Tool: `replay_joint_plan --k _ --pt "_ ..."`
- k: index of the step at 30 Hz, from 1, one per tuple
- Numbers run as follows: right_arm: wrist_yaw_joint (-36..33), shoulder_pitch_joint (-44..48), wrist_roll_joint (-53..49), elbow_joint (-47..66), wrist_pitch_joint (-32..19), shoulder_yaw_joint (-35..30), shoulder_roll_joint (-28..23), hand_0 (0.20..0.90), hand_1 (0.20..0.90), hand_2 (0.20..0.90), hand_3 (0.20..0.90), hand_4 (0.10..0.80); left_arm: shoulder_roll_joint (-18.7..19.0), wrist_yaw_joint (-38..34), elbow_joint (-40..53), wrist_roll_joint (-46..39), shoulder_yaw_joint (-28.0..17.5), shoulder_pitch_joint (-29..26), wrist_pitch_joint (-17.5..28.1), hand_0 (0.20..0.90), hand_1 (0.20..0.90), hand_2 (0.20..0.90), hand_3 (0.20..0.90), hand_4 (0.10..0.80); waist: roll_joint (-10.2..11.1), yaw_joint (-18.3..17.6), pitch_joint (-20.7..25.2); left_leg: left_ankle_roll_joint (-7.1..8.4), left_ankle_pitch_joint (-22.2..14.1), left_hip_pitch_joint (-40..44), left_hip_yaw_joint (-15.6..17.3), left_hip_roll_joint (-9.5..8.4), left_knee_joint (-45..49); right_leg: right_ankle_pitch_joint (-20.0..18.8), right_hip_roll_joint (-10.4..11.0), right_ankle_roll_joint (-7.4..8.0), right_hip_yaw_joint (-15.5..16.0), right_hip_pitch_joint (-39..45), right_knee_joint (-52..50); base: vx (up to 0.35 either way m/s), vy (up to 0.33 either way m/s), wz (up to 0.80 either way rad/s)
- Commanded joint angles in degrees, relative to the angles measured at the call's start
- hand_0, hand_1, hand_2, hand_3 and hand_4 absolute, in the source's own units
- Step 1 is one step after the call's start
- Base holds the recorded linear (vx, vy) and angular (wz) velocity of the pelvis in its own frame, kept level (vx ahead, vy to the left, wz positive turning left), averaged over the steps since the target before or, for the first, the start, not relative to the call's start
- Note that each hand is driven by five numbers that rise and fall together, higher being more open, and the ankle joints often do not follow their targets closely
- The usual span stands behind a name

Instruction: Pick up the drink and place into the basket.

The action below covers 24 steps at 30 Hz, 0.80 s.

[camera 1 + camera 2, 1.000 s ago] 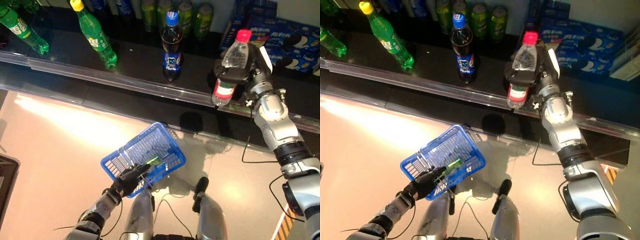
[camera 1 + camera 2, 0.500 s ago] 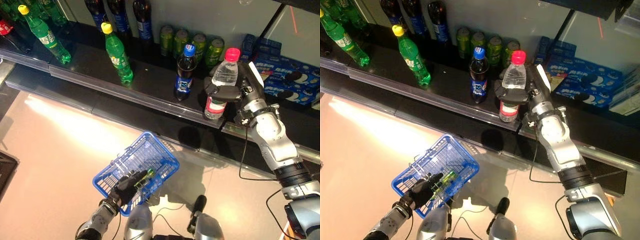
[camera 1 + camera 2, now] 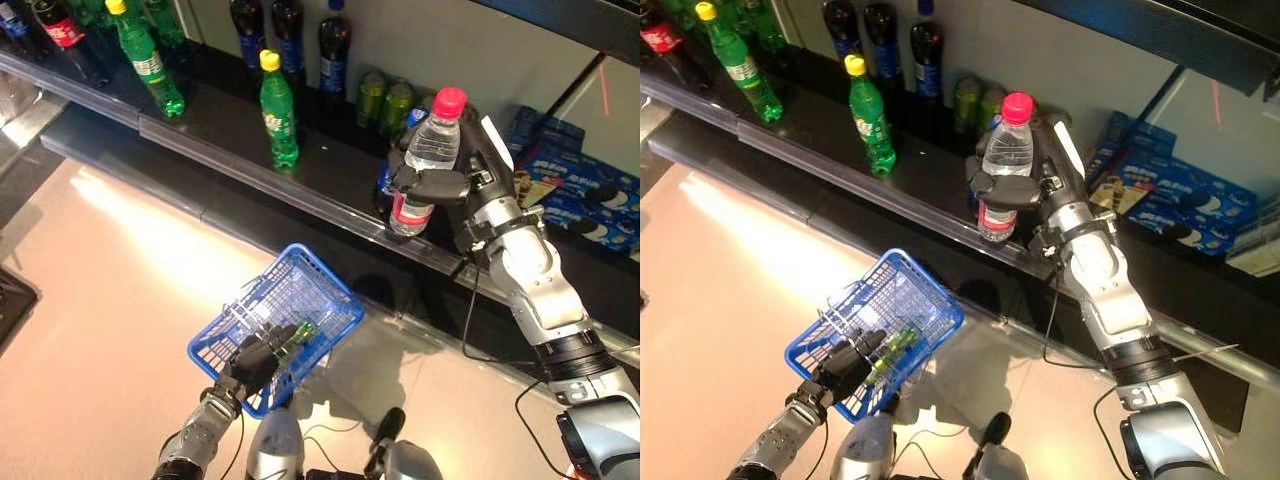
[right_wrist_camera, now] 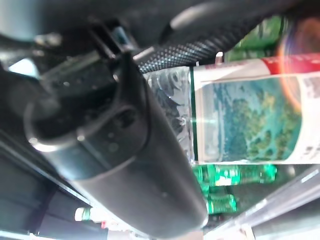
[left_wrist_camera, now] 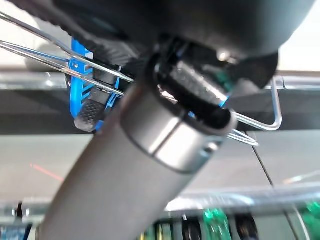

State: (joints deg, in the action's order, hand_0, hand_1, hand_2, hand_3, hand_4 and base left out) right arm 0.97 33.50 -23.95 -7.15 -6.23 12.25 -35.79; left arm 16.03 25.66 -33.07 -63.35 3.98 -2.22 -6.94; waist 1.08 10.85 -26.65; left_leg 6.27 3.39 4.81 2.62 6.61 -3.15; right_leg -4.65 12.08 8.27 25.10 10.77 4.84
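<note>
Right hand [image 3: 452, 186] clamped around clear water bottle [image 3: 423, 162], pink cap, held upright above shelf [image 3: 330, 170] front edge, left hand [image 3: 262, 354] curled round blue basket [image 3: 300, 296] wire handle.

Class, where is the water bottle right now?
The water bottle is held upright in the right hand beside the shelf edge, up right of the blue basket.

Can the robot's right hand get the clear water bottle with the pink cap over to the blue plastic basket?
Probably yes. The right hand is curled round the clear water bottle with the pink cap at the shelf edge, and nothing stands between it and the blue plastic basket, which the left hand holds lower down, open side up.
</note>
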Motion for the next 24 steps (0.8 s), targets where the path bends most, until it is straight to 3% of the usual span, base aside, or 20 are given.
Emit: replay_joint_plan --k 1,11,24 --pt "-1.14 0.54 -2.92 5.94 -7.43 1.33 1.20 0.300 0.300 0.300 0.200 0.100 0.29 5.49 10.77 -7.56 4.77 -0.55 8.19 0.300 0.300 0.300 0.200 0.100 1.74 1.46 19.55 0.63 0.96 -0.37 0.39 2.09 -1.85 1.29 3.03 2.61 0.93 2.05 -0.70 -0.018 -0.042 0.11" --pt "-3.17 0.82 -2.77 9.95 -9.78 5.08 2.31 0.300 0.300 0.300 0.200 0.100 3.13 0.15 23.18 -10.05 6.14 -2.40 10.43 0.300 0.300 0.300 0.200 0.100 2.94 4.42 19.76 0.73 1.52 -1.72 -3.03 1.82 -1.85 3.07 1.80 2.31 2.75 4.05 -1.29 -0.004 -0.025 0.12" --pt "-7.59 1.21 0.38 11.03 -12.84 9.09 3.18 0.300 0.300 0.300 0.200 0.100 6.24 -1.77 37.76 -12.60 8.97 -4.64 6.80 0.300 0.300 0.300 0.200 0.100 4.14 8.70 19.77 0.97 2.34 -4.14 -9.28 0.60 -1.85 4.25 0.54 1.84 4.58 4.97 -1.67 0.003 -0.029 0.27"
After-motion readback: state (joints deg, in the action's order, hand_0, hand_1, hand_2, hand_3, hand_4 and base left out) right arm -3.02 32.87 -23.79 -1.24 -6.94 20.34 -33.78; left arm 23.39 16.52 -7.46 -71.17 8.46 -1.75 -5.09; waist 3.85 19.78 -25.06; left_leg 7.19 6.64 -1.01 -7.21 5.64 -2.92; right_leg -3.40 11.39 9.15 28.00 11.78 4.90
